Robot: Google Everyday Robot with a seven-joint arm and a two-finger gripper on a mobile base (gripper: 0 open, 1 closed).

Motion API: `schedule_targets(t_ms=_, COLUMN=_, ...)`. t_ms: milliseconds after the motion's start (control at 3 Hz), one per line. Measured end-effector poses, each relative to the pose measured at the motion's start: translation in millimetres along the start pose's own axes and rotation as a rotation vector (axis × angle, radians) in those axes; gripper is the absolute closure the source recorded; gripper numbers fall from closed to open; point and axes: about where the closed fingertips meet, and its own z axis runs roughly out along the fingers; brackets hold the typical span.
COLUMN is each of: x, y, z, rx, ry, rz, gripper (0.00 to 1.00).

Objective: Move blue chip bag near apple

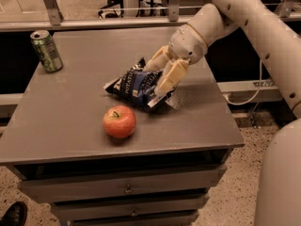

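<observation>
While pale pincer [162,76] is letting go of crinkly dark-blue foil chip bag [133,84], bag is already sitting near round red-orange apple [119,121]; release seemingly under way.

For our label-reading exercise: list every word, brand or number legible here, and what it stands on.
"POTATO", as it seems to read: white letters on the blue chip bag, under the gripper right of centre; its other print is blurred.
Green soda can, back-left: print too blurred to read.
</observation>
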Motion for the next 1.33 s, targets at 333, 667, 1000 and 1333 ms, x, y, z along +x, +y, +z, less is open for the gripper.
schedule_targets(t_ms=333, x=-1, y=0, z=0, rx=-0.001, ry=0.004, rz=-0.007, gripper=0.0)
schedule_targets(t_ms=667, x=6, y=-1, z=-9, rx=0.027, ry=0.015, rz=0.004, gripper=0.0)
schedule_targets(t_ms=1000, x=21, y=0, z=-27, rx=0.09, ry=0.015, rz=0.037, gripper=0.0)
schedule_targets(t_ms=1333, x=62, y=12, z=-84, rx=0.275, ry=-0.035, rz=0.115, gripper=0.0)
